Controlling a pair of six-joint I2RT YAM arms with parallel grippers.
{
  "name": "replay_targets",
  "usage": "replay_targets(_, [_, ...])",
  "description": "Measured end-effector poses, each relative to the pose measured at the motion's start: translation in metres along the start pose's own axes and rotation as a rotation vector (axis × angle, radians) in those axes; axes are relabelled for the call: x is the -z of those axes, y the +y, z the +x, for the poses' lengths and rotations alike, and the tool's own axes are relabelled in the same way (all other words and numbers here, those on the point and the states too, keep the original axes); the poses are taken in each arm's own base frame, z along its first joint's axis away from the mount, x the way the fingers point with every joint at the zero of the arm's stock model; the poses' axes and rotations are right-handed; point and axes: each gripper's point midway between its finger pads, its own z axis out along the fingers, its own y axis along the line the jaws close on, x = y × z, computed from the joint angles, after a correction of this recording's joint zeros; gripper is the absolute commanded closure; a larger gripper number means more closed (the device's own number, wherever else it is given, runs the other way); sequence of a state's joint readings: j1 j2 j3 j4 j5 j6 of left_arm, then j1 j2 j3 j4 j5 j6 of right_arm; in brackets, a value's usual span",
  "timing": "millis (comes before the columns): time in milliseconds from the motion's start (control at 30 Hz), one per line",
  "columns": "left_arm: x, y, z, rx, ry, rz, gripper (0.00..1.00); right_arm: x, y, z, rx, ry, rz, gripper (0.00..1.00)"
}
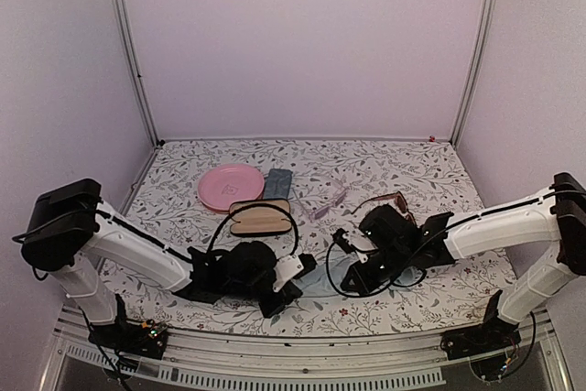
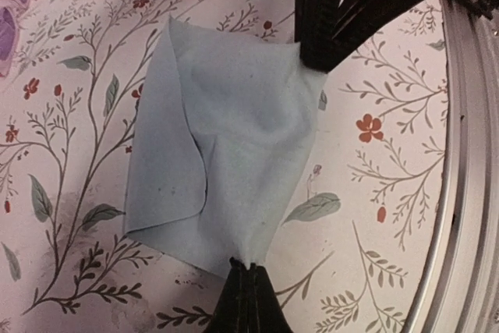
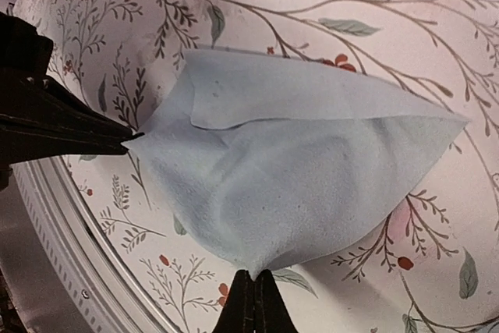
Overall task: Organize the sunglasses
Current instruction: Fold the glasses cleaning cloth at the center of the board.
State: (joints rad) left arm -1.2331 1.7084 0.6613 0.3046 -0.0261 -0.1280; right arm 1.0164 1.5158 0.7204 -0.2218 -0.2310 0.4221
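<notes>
From above, the brown pair (image 1: pixel 389 200) and the pale pair (image 1: pixel 326 200) lay loose mid-table, right of the oval case (image 1: pixel 259 217). Neither was stowed, so the sorting looked barely begun, with both pairs left to put away. In the left wrist view the left gripper (image 2: pixel 244 269) was clenched on one corner of the cloth (image 2: pixel 234 138), the right gripper (image 2: pixel 313 60) on another. The right wrist view showed the same double pinch, the cloth stretched between them.
</notes>
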Motion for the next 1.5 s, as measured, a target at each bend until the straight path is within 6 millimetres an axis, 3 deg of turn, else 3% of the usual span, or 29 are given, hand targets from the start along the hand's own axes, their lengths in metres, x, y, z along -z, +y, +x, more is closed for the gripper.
replay_targets(100, [0.01, 0.005, -0.018, 0.014, -0.029, -0.018, 1.0, 0.014, 0.012, -0.019, 0.025, -0.047, -0.021, 1.0])
replay_targets(267, [0.037, 0.017, -0.07, 0.04, -0.127, -0.051, 1.0, 0.049, 0.031, -0.06, 0.073, -0.161, -0.057, 1.0])
replay_targets(367, [0.054, 0.029, -0.104, 0.06, -0.195, -0.075, 1.0, 0.068, 0.036, -0.084, 0.091, -0.221, -0.06, 1.0])
replay_targets(500, [0.069, 0.053, -0.128, 0.086, -0.246, -0.121, 1.0, 0.084, 0.033, -0.106, 0.107, -0.271, -0.043, 1.0])
replay_targets(633, [0.071, 0.066, -0.125, 0.095, -0.225, -0.15, 1.0, 0.09, 0.029, -0.112, 0.114, -0.279, -0.027, 1.0])
replay_targets(867, [0.066, 0.065, -0.106, 0.106, -0.163, -0.141, 1.0, 0.088, 0.023, -0.107, 0.108, -0.257, -0.016, 1.0])
replay_targets(1067, [0.058, 0.058, -0.077, 0.142, -0.106, -0.1, 1.0, 0.073, 0.015, -0.084, 0.078, -0.195, -0.028, 1.0])
replay_targets(1500, [0.059, 0.048, -0.077, 0.162, -0.102, -0.07, 1.0, 0.067, 0.022, -0.073, 0.044, -0.161, -0.08, 1.0])
